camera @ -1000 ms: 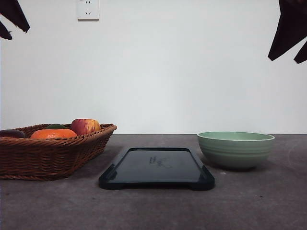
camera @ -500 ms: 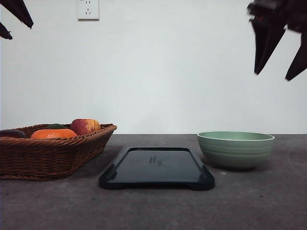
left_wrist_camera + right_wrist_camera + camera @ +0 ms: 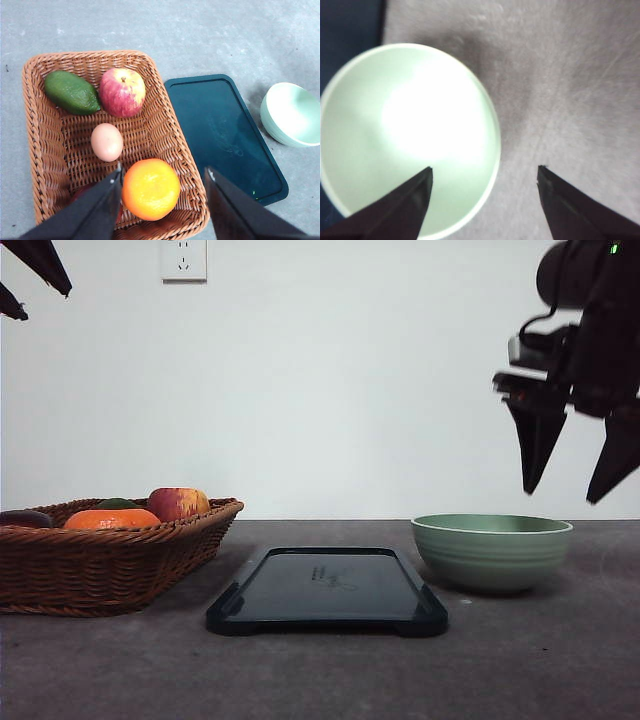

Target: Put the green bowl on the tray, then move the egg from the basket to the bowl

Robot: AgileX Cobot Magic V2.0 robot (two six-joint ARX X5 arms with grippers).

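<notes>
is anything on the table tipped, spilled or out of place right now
Nothing stands out. The green bowl sits upright beside the empty tray, and the egg lies in the basket among the fruit.

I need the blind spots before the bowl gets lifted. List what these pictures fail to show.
- Egg: plain in the left wrist view; from the front, the basket wall hides it.
- Dark item under the left gripper: a finger covers most of it, so it cannot be identified.
- Green bowl: blurred and overexposed in the right wrist view, near rim cut off.
- Right gripper: its fingers are still above the bowl rim, so their grip on it cannot be judged yet.
</notes>
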